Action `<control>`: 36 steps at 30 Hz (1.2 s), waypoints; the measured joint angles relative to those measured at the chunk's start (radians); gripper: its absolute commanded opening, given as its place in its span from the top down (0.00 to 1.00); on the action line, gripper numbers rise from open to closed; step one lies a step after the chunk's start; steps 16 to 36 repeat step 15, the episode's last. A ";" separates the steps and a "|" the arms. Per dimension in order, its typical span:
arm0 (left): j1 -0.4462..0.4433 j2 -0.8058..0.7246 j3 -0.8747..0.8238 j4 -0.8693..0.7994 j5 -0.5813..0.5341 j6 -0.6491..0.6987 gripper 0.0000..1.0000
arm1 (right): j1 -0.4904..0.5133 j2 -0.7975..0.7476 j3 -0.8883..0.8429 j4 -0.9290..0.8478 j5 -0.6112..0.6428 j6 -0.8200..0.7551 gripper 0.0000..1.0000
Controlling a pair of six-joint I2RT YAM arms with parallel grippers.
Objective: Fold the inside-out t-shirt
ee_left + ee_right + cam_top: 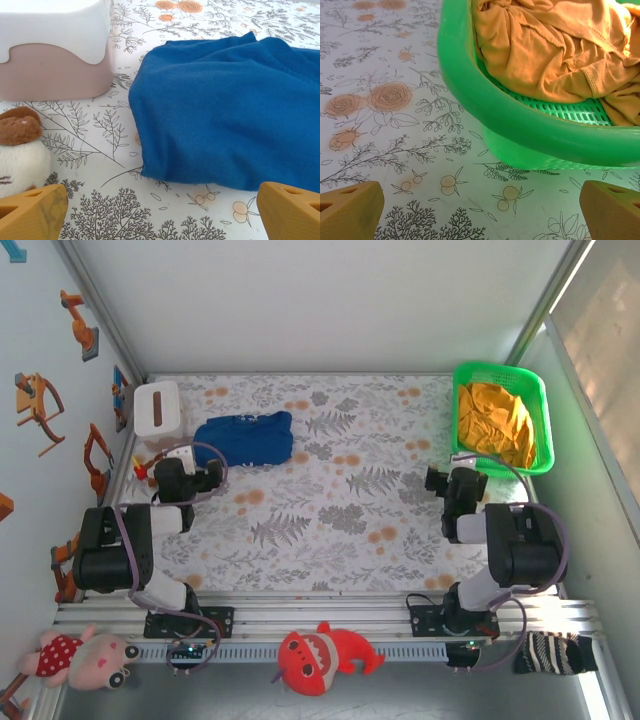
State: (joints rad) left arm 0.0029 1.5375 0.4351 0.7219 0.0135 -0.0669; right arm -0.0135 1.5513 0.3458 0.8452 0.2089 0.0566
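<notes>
The inside-out t-shirt [243,438] is a royal-blue bundle lying in a compact folded heap on the floral cloth at the back left. In the left wrist view the t-shirt [230,110] spreads across the right side, its rounded near edge resting on the table. My left gripper [205,478] sits just in front of the shirt's left end, open, and the left gripper [161,212] holds nothing between its orange fingertips [32,212]. My right gripper [452,480] stands open at the right, far from the shirt. The right gripper [481,210] hovers over bare cloth, empty.
A white tissue box [156,408] [52,45] stands left of the shirt. A small brown-and-white plush [20,145] lies by the left gripper. A green basket [497,368] [520,125] at the back right holds an orange-yellow garment [495,420] [540,45]. A red shark plush [322,655] rests on the front rail.
</notes>
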 measured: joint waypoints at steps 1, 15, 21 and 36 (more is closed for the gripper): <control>0.000 0.002 -0.003 0.009 0.001 0.002 0.04 | -0.013 0.000 0.006 -0.002 -0.019 0.006 0.01; -0.001 0.004 -0.005 0.056 0.000 0.013 0.04 | -0.024 -0.001 0.024 0.000 -0.119 0.022 0.01; -0.001 0.004 -0.005 0.056 0.000 0.013 0.04 | -0.024 -0.001 0.024 0.000 -0.119 0.022 0.01; -0.001 0.004 -0.005 0.056 0.000 0.013 0.04 | -0.024 -0.001 0.024 0.000 -0.119 0.022 0.01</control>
